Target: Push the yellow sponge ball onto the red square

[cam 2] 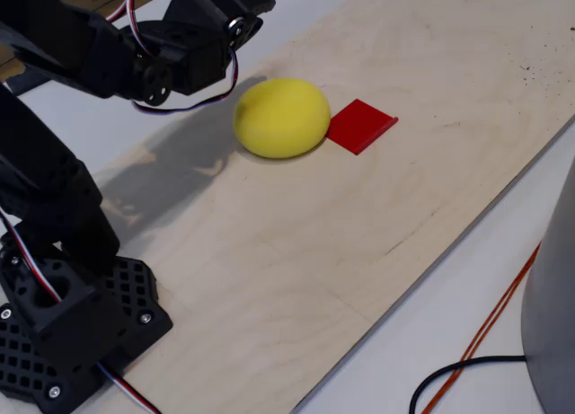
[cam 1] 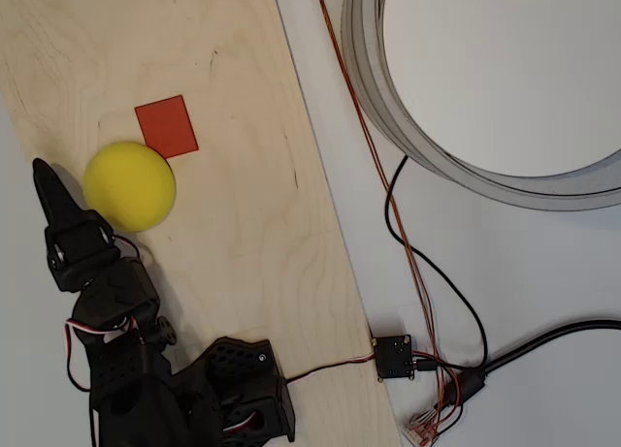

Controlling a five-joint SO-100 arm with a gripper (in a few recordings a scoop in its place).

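1. Pale plywood board [cam 1: 233, 224] lies on a white worktop [cam 1: 543, 272], with a large grey ring [cam 1: 388, 108] and black and orange cables [cam 1: 427, 272] beside it
2. Black arm [cam 1: 116, 302] reaches along the board's left edge in the overhead view, bent low
3. Its tool [cam 1: 50, 190] points forward, fingers pressed together and holding nothing, just left of the yellow sponge ball [cam 1: 129, 185]
4. That ball rests on the board, touching or overlapping the near corner of the red square [cam 1: 167, 127]
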